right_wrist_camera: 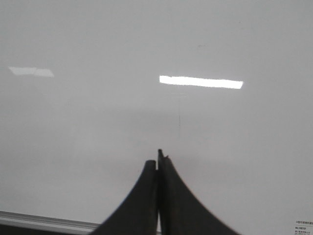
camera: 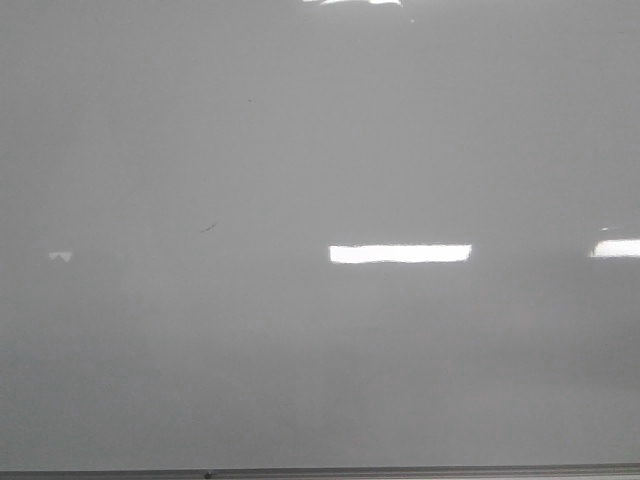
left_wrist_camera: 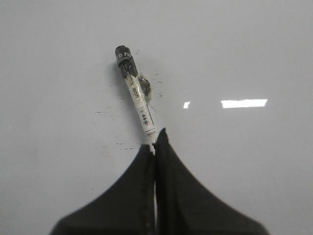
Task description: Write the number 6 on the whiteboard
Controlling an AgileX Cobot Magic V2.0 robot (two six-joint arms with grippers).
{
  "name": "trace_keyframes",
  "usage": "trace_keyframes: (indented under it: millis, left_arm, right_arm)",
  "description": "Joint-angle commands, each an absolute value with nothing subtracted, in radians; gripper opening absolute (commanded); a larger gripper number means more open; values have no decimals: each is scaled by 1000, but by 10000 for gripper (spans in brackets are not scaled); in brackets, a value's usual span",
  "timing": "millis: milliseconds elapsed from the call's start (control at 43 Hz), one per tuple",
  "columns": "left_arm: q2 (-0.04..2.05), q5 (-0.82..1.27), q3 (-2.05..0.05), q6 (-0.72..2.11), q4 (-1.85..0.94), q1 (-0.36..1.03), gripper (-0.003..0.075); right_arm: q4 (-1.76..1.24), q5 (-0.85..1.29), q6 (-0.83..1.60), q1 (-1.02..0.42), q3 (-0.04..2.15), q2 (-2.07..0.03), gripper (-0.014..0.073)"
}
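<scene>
The whiteboard (camera: 320,350) fills the front view as a glossy pale grey surface with bright light reflections. No "6" shows on it, only tiny dark specks. Neither gripper shows in the front view. In the left wrist view my left gripper (left_wrist_camera: 155,142) is shut on the rear end of a white marker (left_wrist_camera: 139,100). The marker's black end points away over the whiteboard (left_wrist_camera: 244,58). In the right wrist view my right gripper (right_wrist_camera: 157,159) is shut and empty over the whiteboard (right_wrist_camera: 98,122).
The board's thin grey frame edge runs along the bottom of the front view (camera: 400,471) and shows by the right gripper (right_wrist_camera: 44,223). Faint dark smudges (left_wrist_camera: 124,146) lie beside the left fingertips. A small printed label (right_wrist_camera: 303,227) sits at the board's corner.
</scene>
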State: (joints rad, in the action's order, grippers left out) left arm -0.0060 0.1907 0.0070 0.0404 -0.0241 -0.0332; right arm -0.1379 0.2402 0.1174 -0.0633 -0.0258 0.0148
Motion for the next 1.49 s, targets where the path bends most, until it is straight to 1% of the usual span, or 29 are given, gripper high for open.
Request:
trace_keyframes:
  millis: [0,907,1209,1349,1465]
  left_arm:
    - [-20,107,12,31,-33,-33,-20]
    - [-20,107,12,31,-33,-33,-20]
    - [-20,105,12,31,-33,-33,-20]
    - [-20,15,12,31,-56,-33,-20]
    - [-20,-110,-4,31,-56,-33,-20]
  right_arm:
    - [-132,168,118,-66,-12,24,-68]
    - [-132,168,118,-66,-12,24,-68]
    - [-138,119,118,-66,-12,24,-68]
    - [-140,39,118,-66,-4,24,-68]
    - [-140,56,118,-66,60,24,-68]
